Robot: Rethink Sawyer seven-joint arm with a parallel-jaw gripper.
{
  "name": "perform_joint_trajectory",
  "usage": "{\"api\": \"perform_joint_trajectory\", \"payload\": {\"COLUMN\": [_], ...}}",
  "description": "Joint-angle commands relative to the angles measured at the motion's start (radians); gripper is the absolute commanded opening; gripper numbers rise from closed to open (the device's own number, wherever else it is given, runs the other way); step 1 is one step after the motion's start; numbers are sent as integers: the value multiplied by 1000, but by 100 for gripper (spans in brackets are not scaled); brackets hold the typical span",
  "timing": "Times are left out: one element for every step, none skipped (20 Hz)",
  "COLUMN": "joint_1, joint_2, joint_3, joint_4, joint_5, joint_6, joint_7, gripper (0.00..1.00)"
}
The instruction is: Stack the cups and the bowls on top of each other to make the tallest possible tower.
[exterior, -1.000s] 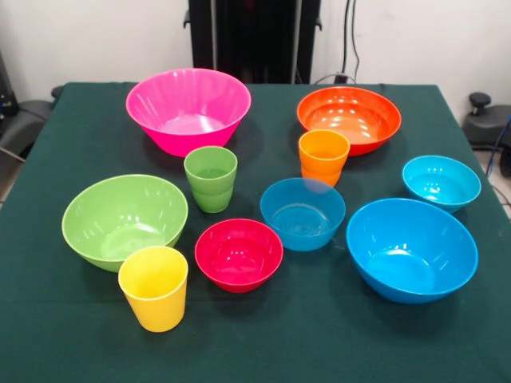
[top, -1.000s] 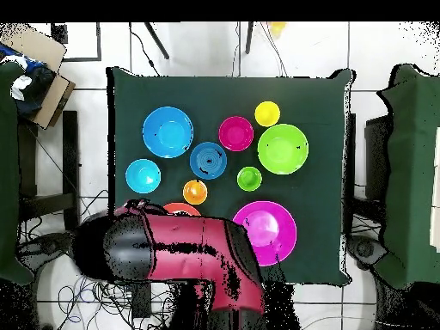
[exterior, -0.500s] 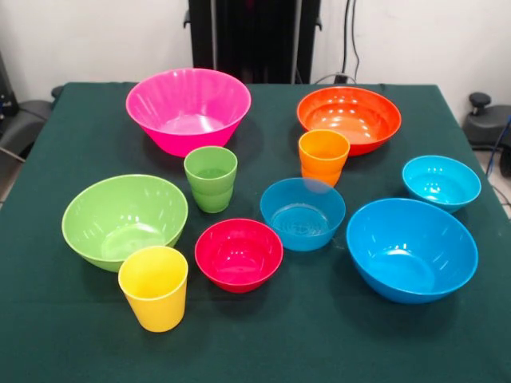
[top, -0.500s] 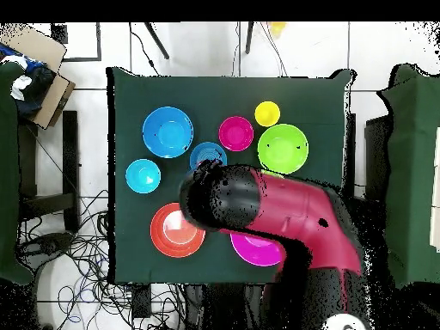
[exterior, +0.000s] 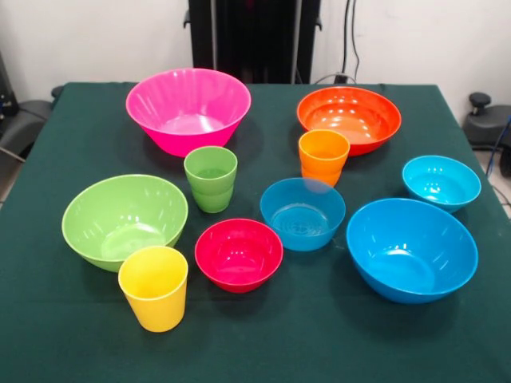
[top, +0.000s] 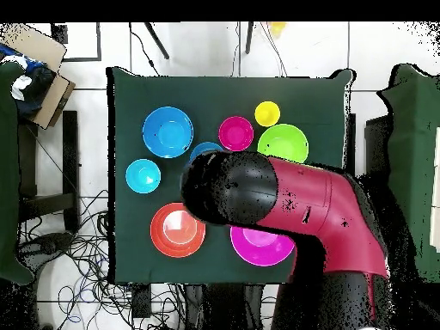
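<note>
Front view, left to right. The light green bowl [exterior: 124, 219] sits upright on the counter [exterior: 335, 335], which is covered with a dark green cloth. The yellow cup [exterior: 153, 287] stands upright just in front of it, near the rim. The large pink bowl [exterior: 188, 109] sits at the far side. The green cup [exterior: 211, 179] stands upright between the pink bowl and the red bowl [exterior: 239, 254]. The red bowl sits beside the yellow cup, apart from it.

The mid blue bowl [exterior: 303, 212] sits right of the red bowl. The orange cup [exterior: 323, 157] stands just behind it and in front of the orange bowl [exterior: 349, 119]. The large blue bowl [exterior: 411, 249] sits near the right edge. The small cyan bowl [exterior: 441, 182] sits behind it. No item is stacked on another.

Overhead view: the red and black arm [top: 292, 202] reaches over the middle of the counter, covering the mid blue bowl in part and both the green and orange cups. The gripper is hidden under the arm; whether it is apart or together cannot be told.
</note>
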State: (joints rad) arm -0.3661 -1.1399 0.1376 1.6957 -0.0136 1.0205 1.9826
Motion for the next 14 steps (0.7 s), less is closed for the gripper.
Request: {"api": "perform_joint_trajectory", "payload": {"joint_1": [-44, -50, -50, -50, -46, -42, -35, -25, -18, -19, -30, -47, -65, -87], "joint_2": [-38, -44, -55, -65, -74, -82, -89, -85, -90, -101, -96, -97, -101, -110], "joint_3": [150, 150, 145, 141, 138, 140, 138, 146, 142, 143, 148, 151, 151, 148], "joint_4": [-34, -7, 20, 47, 73, 96, 126, 146, 176, 222, 239, 254, 259, 269], "joint_5": [-74, -69, -62, -56, -50, -45, -40, -40, -36, -25, -19, -21, -31, -40], "joint_6": [123, 95, 74, 53, 44, 41, 33, 5, -24, -66, -81, -87, -90, -91], "joint_7": [-397, -391, -381, -371, -357, -354, -342, -336, -318, -327, -342, -369, -393, -421], "gripper": [100, 100, 100, 100, 100, 100, 100, 100, 100, 100, 100, 100, 100, 100]}}
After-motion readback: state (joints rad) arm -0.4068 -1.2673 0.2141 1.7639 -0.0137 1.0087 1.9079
